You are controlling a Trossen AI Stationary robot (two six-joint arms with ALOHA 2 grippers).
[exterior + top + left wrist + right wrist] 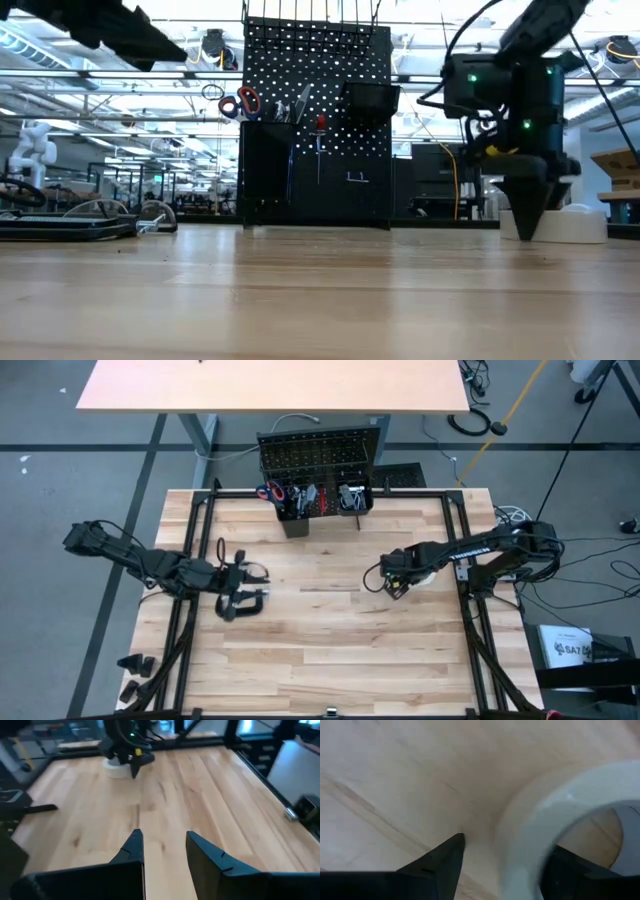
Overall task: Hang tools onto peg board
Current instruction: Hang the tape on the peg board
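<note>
Straddling the wall of the white tape roll (pixel 555 825), the right gripper (pixel 502 860) points straight down at the table (pixel 330 650): one finger stands outside the ring, the other inside its hole, jaws apart with the wall between them. Not clamped yet, as far as I can judge. That stance suits lifting a ring by its rim.

The roll lies flat on the wood, directly under this pincer. In the level view it pokes out just behind the fingertips.

Peg board (pixel 318 458) stands upright well beyond the pincer, at the table's far edge. Red-handled scissors (pixel 240 103) and a red screwdriver (pixel 320 125) already hang on it.

Left gripper (pixel 164 847) hovers well across the table, jaws parted on nothing. A black C-clamp (pixel 240 605) lies right by it, probably its next pick.
</note>
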